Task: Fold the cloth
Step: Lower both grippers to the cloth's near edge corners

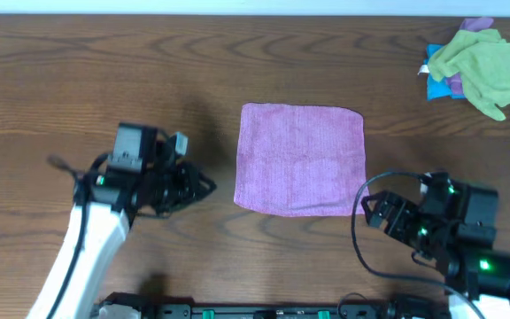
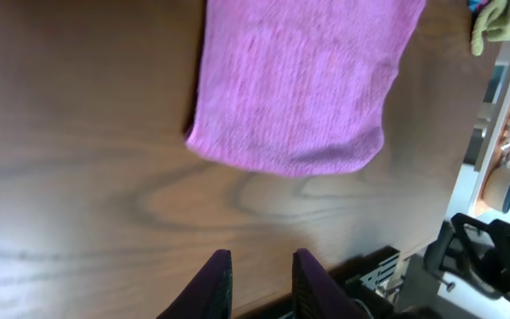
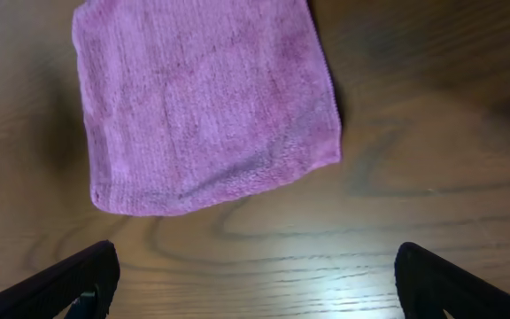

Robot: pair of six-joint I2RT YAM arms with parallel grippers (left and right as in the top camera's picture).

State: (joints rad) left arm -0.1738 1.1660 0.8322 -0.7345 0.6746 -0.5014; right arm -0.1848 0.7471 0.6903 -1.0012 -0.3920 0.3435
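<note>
The cloth lies flat and open at the middle of the table, touched by neither arm, and that flatness is the main hazard. Its edges hug the wood, so a finger coming in low will probably shove the hem and bunch the terry instead of getting under it. The left gripper adds to this: its fingers are drawn close with only a narrow gap, holding nothing, too tight to take an edge without spreading first. Uneven lifts from the two sides would skew the fold. The left arm reaches in from 9 o'clock of the cloth, tips aimed at its near edge but apart from it. The right gripper sits at 5 o'clock, fingers spread wide and empty.
</note>
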